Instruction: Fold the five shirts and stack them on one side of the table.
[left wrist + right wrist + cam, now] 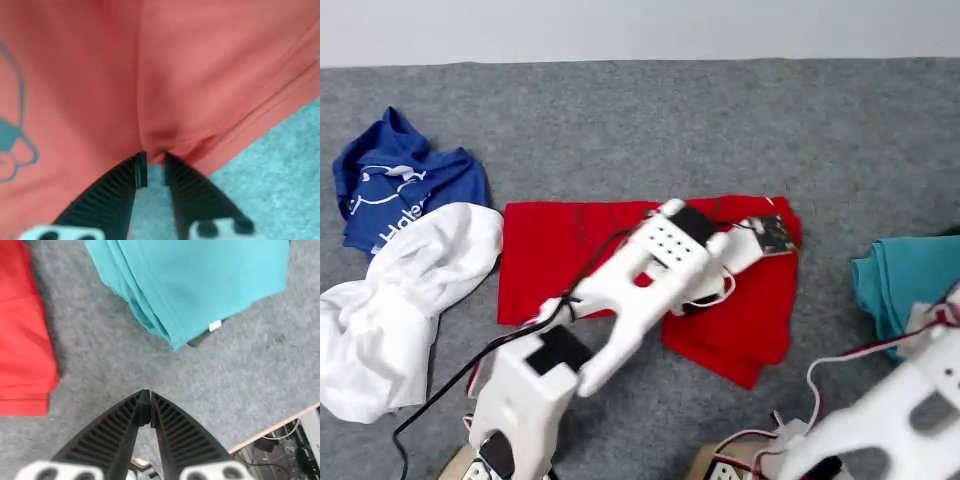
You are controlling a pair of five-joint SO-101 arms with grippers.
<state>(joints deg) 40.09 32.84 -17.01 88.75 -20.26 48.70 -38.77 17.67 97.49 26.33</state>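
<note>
Status: task at an early-to-middle stage. Four shirts can be counted on the worktop (720, 120).

- Teal shirt (900, 280): folded, lying at the right edge. This appears to be the start of the stack. Something darker shows under its near edge; I cannot identify it.
- Red shirt (550, 255): centre of the worktop, spread flat with its right part doubled over. Judged partly folded and the item in hand.
- Blue shirt (395, 185): crumpled, towards the far left corner. Not folded.
- White shirt (400, 300): crumpled at the left edge, touching the blue one. Not folded.

Left gripper (152, 167): down on the red shirt at its hem, jaws drawn almost together with a pucker of cloth at the tips. Judged not to be pinching the fabric.

Right gripper (147, 402): jaws closed, holding nothing, over bare surface between the red and teal shirts.

Room: the far half of the worktop is open. The strip between red and teal is narrow. The teal shirt sits hard against the right edge, leaving little margin for stacking.
</note>
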